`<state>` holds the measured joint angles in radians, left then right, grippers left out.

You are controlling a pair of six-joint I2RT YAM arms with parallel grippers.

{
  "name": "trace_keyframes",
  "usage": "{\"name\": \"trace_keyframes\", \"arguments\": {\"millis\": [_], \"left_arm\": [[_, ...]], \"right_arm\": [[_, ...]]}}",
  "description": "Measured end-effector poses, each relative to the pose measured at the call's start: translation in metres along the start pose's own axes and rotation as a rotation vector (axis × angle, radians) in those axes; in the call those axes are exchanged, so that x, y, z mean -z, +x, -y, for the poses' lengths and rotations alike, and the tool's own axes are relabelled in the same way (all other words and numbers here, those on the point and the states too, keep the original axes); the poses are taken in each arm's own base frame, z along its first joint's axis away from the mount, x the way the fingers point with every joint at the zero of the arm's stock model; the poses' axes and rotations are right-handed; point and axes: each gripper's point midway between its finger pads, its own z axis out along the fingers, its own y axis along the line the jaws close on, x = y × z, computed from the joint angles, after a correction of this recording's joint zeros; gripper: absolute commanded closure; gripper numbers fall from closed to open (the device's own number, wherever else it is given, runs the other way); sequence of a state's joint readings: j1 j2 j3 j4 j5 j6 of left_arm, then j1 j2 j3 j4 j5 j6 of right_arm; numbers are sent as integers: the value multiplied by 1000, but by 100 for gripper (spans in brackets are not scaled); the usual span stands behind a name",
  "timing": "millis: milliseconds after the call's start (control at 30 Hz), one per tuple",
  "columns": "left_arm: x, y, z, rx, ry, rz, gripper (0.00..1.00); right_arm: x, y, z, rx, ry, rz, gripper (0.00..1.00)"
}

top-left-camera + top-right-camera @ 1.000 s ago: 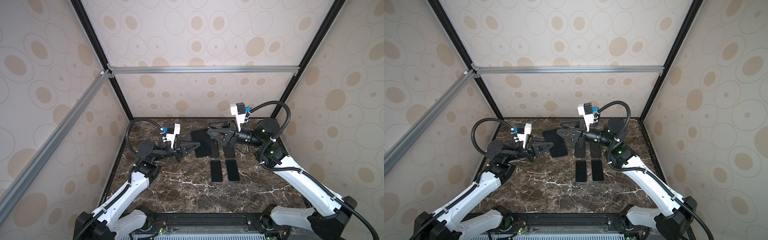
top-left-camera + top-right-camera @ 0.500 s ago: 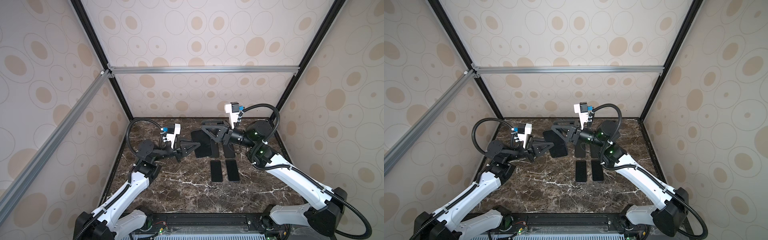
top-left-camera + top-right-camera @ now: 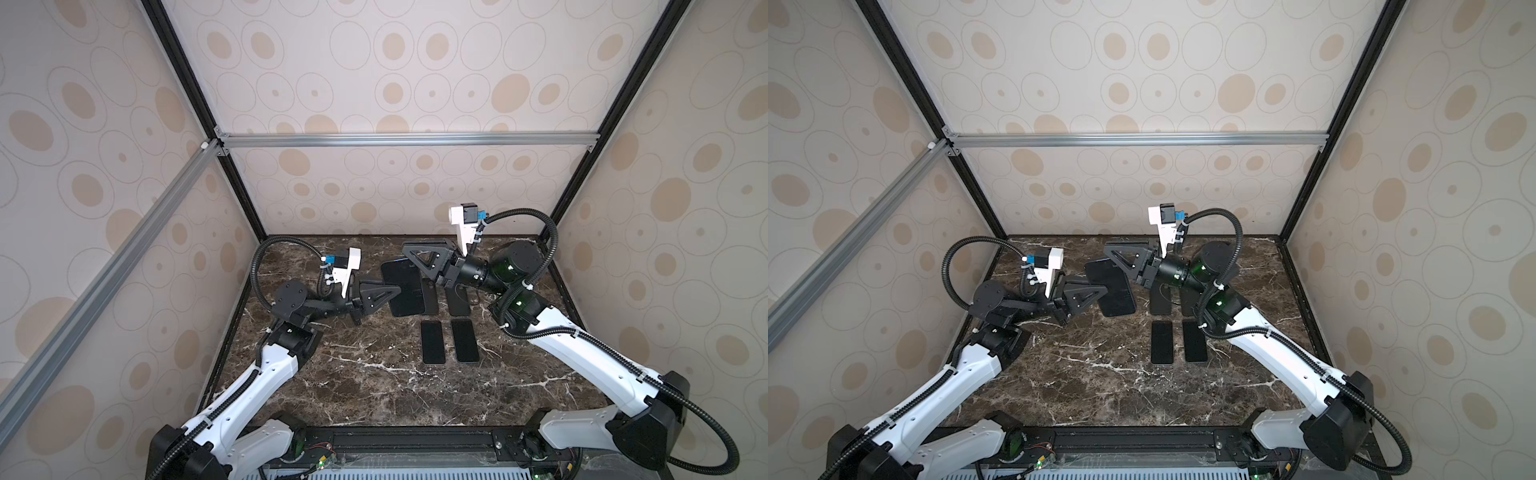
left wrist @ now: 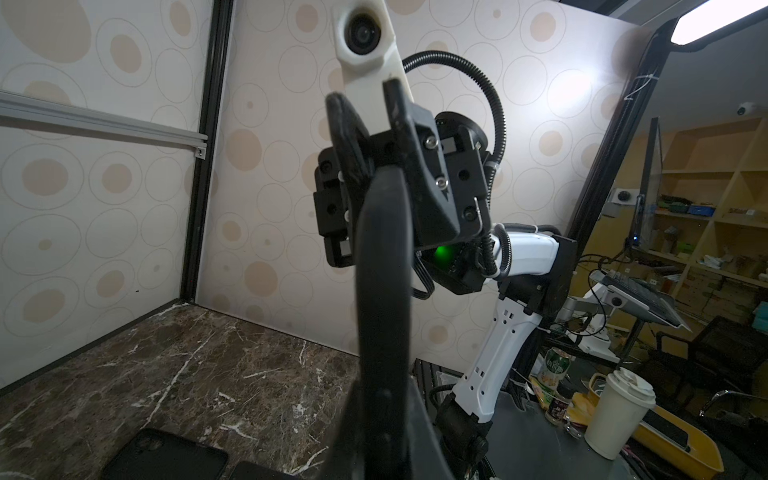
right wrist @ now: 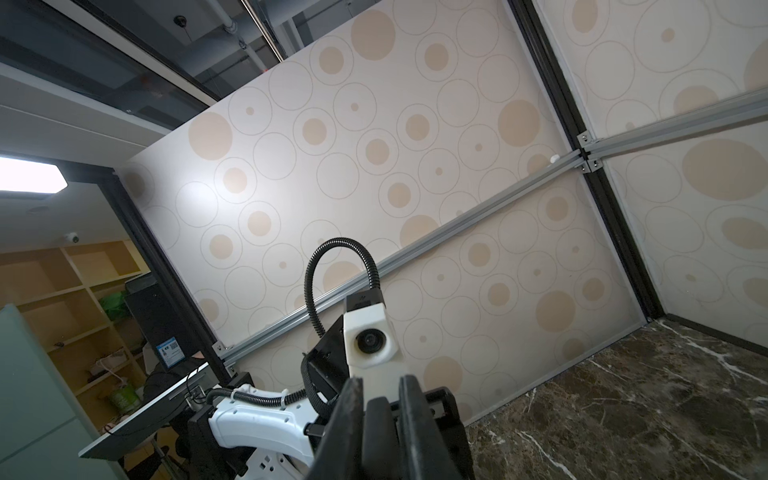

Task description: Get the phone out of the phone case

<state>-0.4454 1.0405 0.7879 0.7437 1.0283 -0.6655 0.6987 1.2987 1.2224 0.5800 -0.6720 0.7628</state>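
A black phone in its phone case [image 3: 405,291] [image 3: 1112,289] hangs in the air over the back of the marble table; the two look like one dark slab. My left gripper [image 3: 397,287] [image 3: 1101,291] is shut on its left edge. My right gripper [image 3: 409,251] [image 3: 1111,249] comes from the right and is shut on the slab's far upper end. The left wrist view has the slab edge-on [image 4: 382,291], running away from my left gripper [image 4: 384,419] to the right gripper [image 4: 370,124]. In the right wrist view the slab's edge [image 5: 376,428] sits between the pads of my right gripper [image 5: 380,390].
Several flat black phones or cases lie on the table [image 3: 374,395] under and in front of the held slab: two near ones [image 3: 432,343] [image 3: 464,340] and two behind them [image 3: 431,297] [image 3: 459,300]. Patterned walls close off the left, back and right.
The right gripper has moved left onto the held slab and its jaws have closed on the slab's far end. The left arm and the slab have stayed put.
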Motion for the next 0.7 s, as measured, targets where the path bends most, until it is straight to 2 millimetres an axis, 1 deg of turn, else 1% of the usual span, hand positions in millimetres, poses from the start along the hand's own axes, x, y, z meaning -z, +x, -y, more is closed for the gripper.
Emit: {"name": "trace_keyframes", "arguments": {"millis": [33, 100, 400, 700], "left_arm": [[0, -1, 1, -2, 1, 1, 100], [1, -1, 2, -5, 2, 3, 100], [6, -4, 9, -42, -17, 9, 100], [8, -5, 10, -86, -33, 10, 100]], "right_arm": [[0, 0, -1, 1, -5, 1, 98], [-1, 0, -2, -6, -11, 2, 100], [-6, 3, -8, -121, -78, -9, 100], [-10, 3, -10, -223, -140, -13, 100]]}}
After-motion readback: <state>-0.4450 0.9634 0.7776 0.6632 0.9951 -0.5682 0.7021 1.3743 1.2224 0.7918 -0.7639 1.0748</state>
